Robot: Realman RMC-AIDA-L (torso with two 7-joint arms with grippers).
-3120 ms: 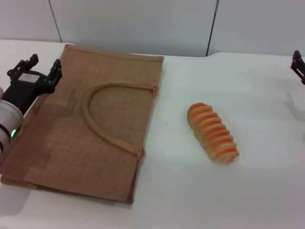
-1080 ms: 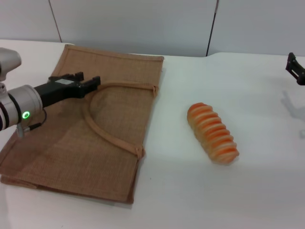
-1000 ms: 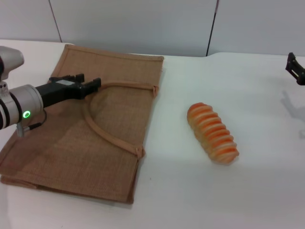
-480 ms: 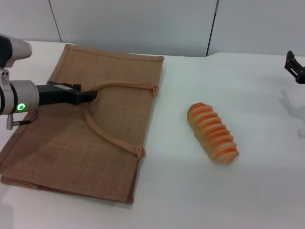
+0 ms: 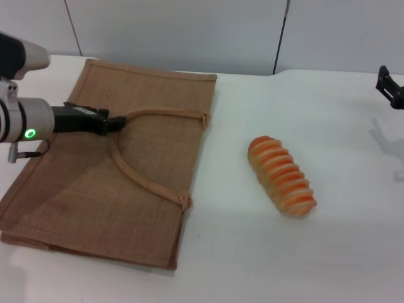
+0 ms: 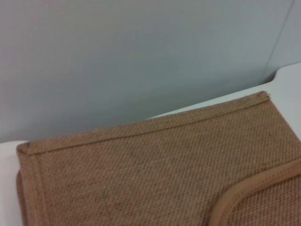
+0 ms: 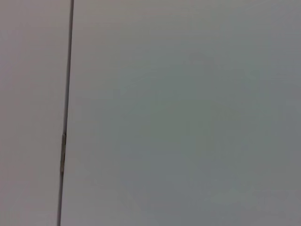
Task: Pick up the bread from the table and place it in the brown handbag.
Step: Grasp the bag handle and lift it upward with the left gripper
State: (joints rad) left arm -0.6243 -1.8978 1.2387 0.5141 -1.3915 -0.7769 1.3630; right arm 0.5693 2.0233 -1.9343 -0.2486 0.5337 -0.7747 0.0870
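In the head view you see one brown handbag (image 5: 120, 170) lying flat across the left half of the frame, its far stitched edge running from upper left toward upper centre and its near corner reaching the lower centre-left. One arched handle (image 5: 148, 154) lies on top of the bag, its two ends fixed along the bag's right edge; only this one strap can be counted here. The left gripper (image 5: 112, 124) reaches in from the left edge, low over the bag, its black tip at the curved left end of that handle. You cannot tell whether its fingers are parted or pressed together, nor whether they touch the strap.

One bread (image 5: 281, 176) lies right of centre on the table (image 5: 328, 252), set diagonally, well apart from the bag's right edge. A strip of bare tabletop separates the two, and bare surface surrounds the loaf on every side, widest toward the lower right.

The right gripper (image 5: 391, 88) shows only as a dark shape at the upper right edge, well apart from the loaf; you cannot tell its grip state.

The table is white and smooth. Behind it, along the top of the frame, stands a pale wall (image 5: 189, 31) with dark vertical seams.

The left wrist view shows a corner of the bag's stitched edge and a piece of strap; the right wrist view shows only wall.
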